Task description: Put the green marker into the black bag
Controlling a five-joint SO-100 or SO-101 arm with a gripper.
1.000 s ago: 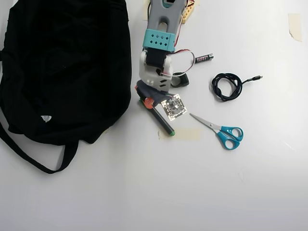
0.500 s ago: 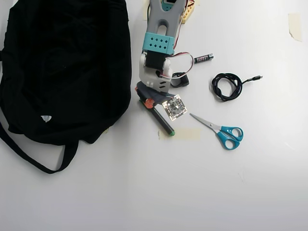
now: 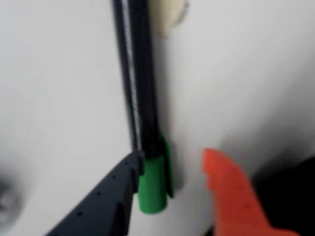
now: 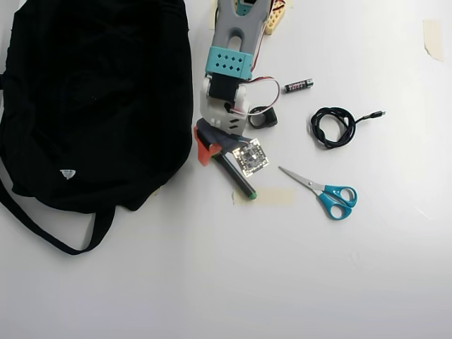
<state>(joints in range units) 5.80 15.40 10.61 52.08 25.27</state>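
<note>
The green marker [image 4: 236,178] lies slanted on the white table just right of the black bag [image 4: 92,99], its green end pointing toward the scissors. My gripper [image 4: 212,155] sits over the marker's upper end, open. In the wrist view the dark barrel [image 3: 138,73] runs up the frame and the green cap [image 3: 151,186] rests against the dark finger [image 3: 106,204]. The orange finger [image 3: 229,194] stands apart on the other side, so my gripper [image 3: 172,157] straddles the cap with a gap. The bag fills the upper left of the overhead view, with a strap trailing below it.
Teal-handled scissors [image 4: 328,194] lie right of the marker, beside a strip of tape [image 4: 274,196]. A coiled black cable [image 4: 333,127], a small battery [image 4: 298,85] and a small black part [image 4: 263,118] sit near the arm. More tape [image 4: 432,37] is stuck at the top right.
The orange finger has swung left toward the bag, opening the jaws. The arm has barely moved. The marker has not moved.
</note>
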